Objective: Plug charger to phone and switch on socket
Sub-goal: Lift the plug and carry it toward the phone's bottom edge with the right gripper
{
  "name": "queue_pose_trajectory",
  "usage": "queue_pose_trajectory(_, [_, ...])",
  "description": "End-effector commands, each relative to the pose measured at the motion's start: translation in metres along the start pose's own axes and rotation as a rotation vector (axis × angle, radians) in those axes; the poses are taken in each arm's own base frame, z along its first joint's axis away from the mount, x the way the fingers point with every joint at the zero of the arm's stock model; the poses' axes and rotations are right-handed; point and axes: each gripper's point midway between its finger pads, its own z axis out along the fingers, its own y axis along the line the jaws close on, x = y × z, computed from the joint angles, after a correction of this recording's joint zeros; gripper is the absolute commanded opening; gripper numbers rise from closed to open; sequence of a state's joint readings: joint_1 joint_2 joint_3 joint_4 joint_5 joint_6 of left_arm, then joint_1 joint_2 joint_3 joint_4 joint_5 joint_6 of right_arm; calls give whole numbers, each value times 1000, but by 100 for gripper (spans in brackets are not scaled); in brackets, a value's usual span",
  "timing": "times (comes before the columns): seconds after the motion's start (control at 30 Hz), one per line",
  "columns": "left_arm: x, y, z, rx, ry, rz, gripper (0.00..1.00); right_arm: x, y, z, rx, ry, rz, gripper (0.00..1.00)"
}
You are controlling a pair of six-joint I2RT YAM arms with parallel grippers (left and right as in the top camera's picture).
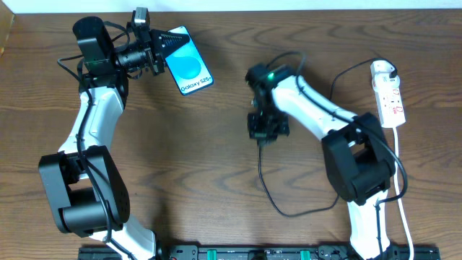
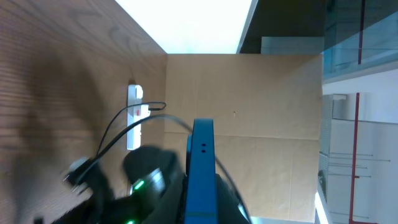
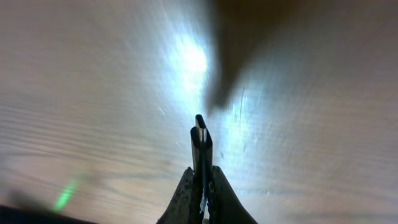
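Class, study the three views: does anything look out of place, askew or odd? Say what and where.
The phone, top left, is askew: the left arm's fingers hold it tilted off the table, not lying flat. The charger trails in a loose loop from the right arm's fingers. Nothing looks spilled or damaged.

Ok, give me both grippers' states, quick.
Left gripper: shut on the phone.
Right gripper: shut on the charger, near its plug tip.
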State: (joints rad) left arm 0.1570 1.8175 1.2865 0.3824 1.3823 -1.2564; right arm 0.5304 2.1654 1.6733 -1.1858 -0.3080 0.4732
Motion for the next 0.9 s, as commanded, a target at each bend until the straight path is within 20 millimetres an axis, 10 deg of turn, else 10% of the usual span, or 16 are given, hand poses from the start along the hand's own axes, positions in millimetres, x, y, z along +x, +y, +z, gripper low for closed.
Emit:
queue_pose_trajectory(0.0, [6, -9, -1, 11, 20, 31, 7, -25, 10, -23, -117, -52, -56, 1])
queue_pose_trajectory(0.57, [4, -9, -2, 8, 7, 32, 8, -86, 26, -154, -868, -452, -647, 1])
queue_pose_trajectory(0.87, [1, -8, -1, 5, -8, 33, 8, -76, 26, -155, -866, -548, -889, 1])
